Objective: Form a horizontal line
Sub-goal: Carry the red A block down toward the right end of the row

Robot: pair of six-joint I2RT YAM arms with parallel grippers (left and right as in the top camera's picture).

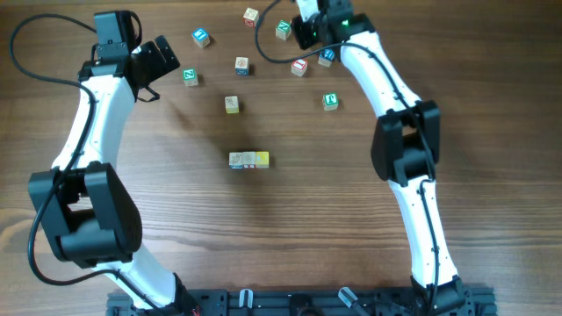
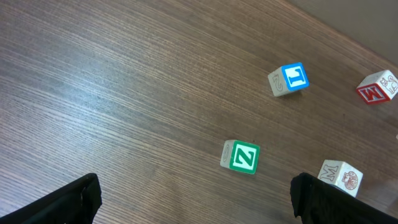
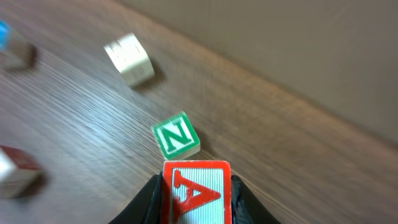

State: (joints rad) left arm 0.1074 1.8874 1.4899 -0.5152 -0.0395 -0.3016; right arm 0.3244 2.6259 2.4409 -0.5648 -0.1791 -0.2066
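The horizontal line (image 1: 248,159) is a short row of three cubes, whitish and yellow, touching at mid-table. My right gripper (image 1: 307,32) is at the far edge and is shut on a cube with a red letter A (image 3: 196,193), held above the wood. A green N cube (image 3: 176,135) lies just beyond it. My left gripper (image 1: 165,63) is at the far left, open and empty (image 2: 199,208). A green Z cube (image 2: 241,156) lies just ahead of its jaws, and it also shows in the overhead view (image 1: 190,77).
Loose cubes lie scattered across the far half: a blue one (image 1: 201,37), a yellowish one (image 1: 231,104), a green P cube (image 1: 330,102), a red one (image 1: 299,67), a whitish one (image 1: 252,15). A red M cube (image 2: 378,87) lies near the far edge.
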